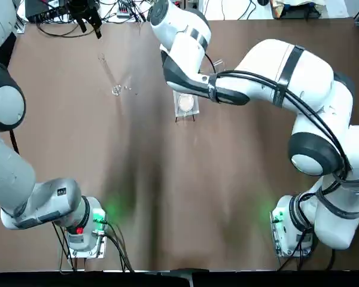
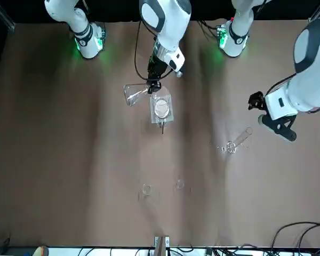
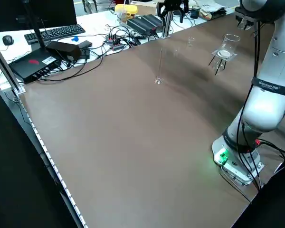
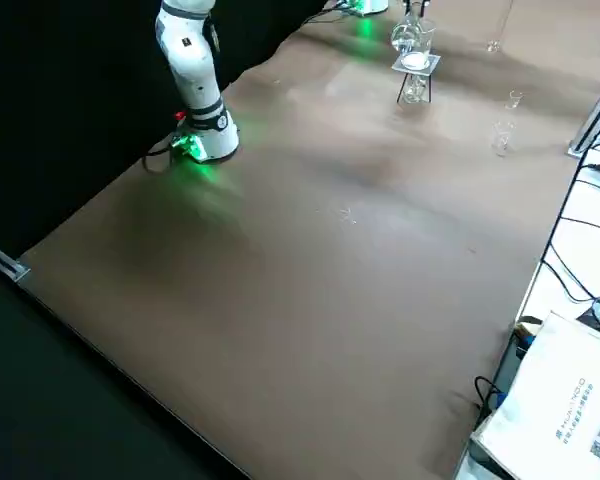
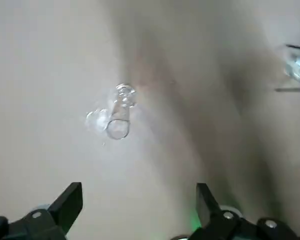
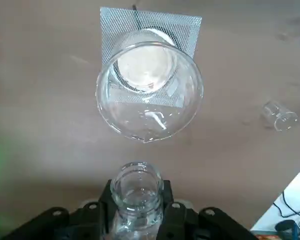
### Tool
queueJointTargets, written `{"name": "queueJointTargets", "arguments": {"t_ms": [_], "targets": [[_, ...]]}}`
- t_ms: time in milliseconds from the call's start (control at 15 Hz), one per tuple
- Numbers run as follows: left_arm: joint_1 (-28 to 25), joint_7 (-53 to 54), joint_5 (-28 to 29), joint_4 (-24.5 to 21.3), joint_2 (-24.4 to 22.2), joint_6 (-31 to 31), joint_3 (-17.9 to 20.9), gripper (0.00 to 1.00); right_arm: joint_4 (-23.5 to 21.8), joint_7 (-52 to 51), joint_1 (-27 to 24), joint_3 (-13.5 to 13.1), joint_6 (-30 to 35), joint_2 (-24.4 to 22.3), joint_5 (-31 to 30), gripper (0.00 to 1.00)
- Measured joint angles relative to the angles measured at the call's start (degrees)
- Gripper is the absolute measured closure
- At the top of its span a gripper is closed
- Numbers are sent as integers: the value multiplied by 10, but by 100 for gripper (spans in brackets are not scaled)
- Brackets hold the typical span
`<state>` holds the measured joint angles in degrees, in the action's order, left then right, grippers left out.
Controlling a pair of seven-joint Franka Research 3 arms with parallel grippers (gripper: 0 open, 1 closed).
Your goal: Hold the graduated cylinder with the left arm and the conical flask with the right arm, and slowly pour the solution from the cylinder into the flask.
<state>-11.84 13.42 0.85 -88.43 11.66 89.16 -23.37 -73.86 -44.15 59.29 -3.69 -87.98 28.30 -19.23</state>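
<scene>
The graduated cylinder (image 1: 109, 75) stands upright on the brown table at the far left, a thin clear tube with a small foot (image 3: 158, 81). My left gripper (image 5: 137, 200) hangs open above and beyond the graduated cylinder (image 5: 119, 114), apart from it; the front view shows this gripper (image 2: 277, 124) beside the tube (image 2: 239, 140). The conical flask (image 2: 132, 95) is lifted and tipped on its side, with my right gripper (image 2: 151, 84) shut on its neck (image 6: 136, 189). In the top view the right arm hides most of the flask.
A wide beaker (image 6: 149, 90) sits on a mesh stand (image 2: 161, 108) directly beside the flask. Two tiny glass pieces (image 2: 145, 189) lie near the far edge. Cables and equipment (image 3: 61, 45) lie off the table's far side.
</scene>
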Motion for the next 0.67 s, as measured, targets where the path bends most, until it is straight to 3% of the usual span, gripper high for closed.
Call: {"name": "queueJointTargets", "arguments": {"t_ms": [267,667], "targets": [[11,-150,58,0,0,-1,0,0,0,1,8,0,4,11,-10,61],[6,-206,85,1,-35,-29,0,0,1,1,8,-1,7,12,-21,61]]}}
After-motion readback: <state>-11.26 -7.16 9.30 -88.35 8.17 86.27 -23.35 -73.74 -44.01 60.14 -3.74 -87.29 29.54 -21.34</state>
